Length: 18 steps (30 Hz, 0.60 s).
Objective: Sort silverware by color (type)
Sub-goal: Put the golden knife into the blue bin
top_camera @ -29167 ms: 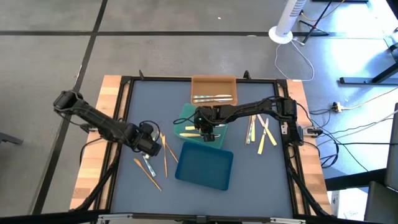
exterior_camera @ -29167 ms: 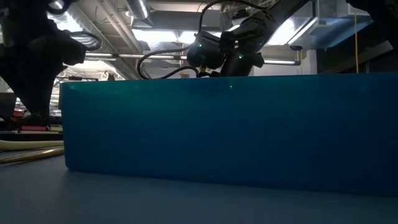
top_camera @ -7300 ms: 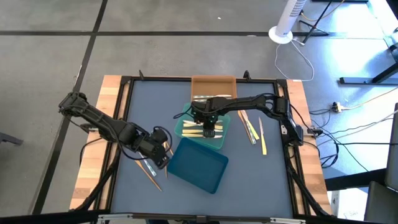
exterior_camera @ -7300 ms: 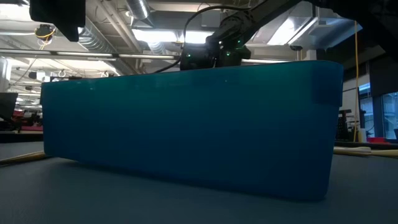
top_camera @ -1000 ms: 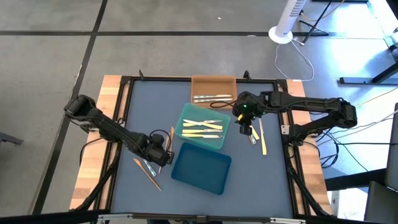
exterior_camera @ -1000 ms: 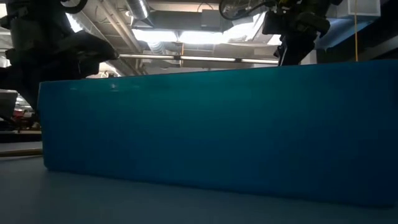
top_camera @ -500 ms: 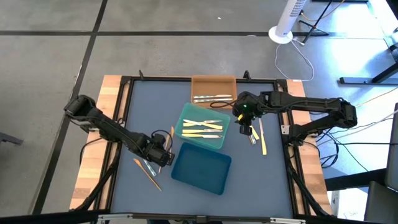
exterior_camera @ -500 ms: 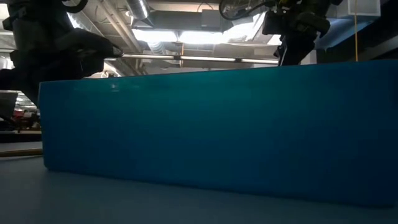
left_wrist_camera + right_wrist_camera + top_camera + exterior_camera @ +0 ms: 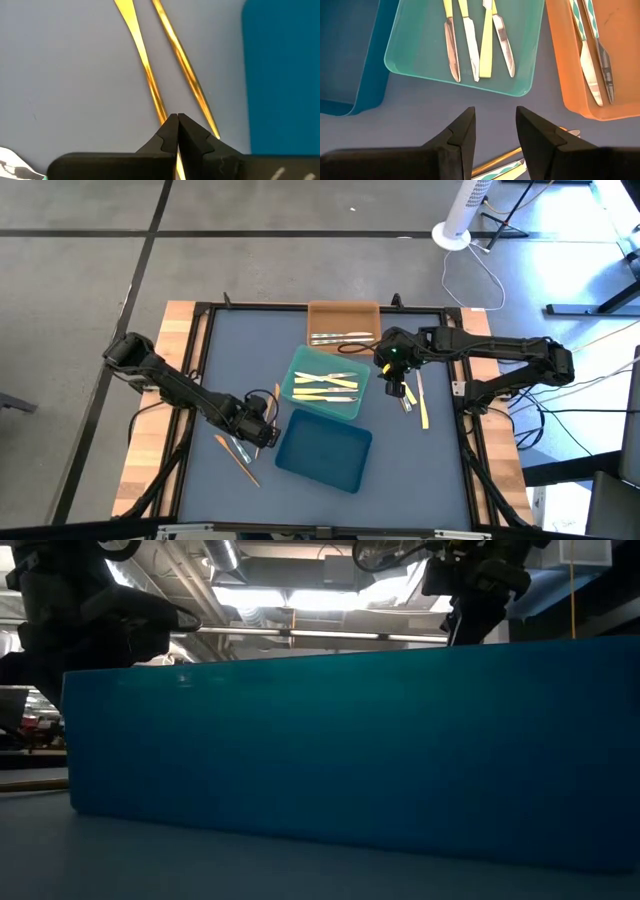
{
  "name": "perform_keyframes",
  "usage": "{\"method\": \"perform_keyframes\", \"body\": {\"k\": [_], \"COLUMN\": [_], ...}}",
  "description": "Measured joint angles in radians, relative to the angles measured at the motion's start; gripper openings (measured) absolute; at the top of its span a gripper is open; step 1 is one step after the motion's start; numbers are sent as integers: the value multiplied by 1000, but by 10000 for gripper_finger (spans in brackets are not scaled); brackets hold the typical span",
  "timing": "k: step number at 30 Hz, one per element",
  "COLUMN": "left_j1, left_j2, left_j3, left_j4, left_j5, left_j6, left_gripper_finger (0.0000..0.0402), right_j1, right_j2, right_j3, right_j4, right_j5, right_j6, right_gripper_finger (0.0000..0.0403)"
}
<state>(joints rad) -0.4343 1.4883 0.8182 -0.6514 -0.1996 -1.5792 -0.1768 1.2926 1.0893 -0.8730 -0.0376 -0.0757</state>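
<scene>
No writing shows. Left of the dark blue tray, the left gripper hangs shut above an orange-tan utensil; beyond the tray, the right gripper hangs spread beside the teal tray holding yellow knives.

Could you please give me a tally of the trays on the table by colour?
Orange tray: 1
Teal-green tray: 1
Dark blue tray: 1
Total: 3 trays
</scene>
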Motion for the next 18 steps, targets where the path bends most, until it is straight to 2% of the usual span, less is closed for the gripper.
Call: {"method": "perform_keyframes", "body": {"k": [7,12,18], "left_j1": [0,0,0], "left_j2": [0,0,0], "left_j3": [0,0,0], "left_j4": [-13,-18,-18], "left_j5": [24,37,-24], "left_j6": [-5,-3,21], "left_gripper_finger": [8,47,91], "right_j1": [0,0,0], "right_j2": [0,0,0], "right_j3": [0,0,0], "right_j4": [0,0,0], "right_j5": [0,0,0], "right_j6": [0,0,0], "right_gripper_finger": [128,128,128]}}
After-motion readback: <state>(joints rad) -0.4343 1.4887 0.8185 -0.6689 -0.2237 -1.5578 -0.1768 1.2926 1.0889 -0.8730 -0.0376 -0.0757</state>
